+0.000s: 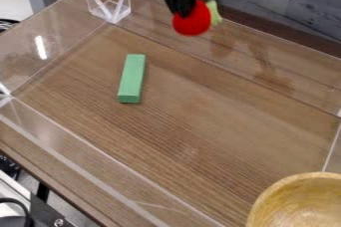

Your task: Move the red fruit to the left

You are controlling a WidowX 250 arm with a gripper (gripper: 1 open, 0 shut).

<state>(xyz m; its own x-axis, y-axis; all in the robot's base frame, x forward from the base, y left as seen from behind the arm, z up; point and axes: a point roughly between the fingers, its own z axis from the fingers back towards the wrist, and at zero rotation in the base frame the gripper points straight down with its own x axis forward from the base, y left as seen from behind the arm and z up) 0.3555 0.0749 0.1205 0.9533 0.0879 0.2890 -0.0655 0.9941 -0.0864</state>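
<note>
While the black gripper (190,10) is clamped on the small red toy strawberry (193,19), holding it clear of the wooden tabletop (226,121), the long green rectangular block (131,77) lies lower-left.

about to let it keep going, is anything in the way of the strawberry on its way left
Nothing visible blocks it. The claw holds the red fruit in the air, above the table. The green block lies flat on the table, lower left of the fruit.
</note>
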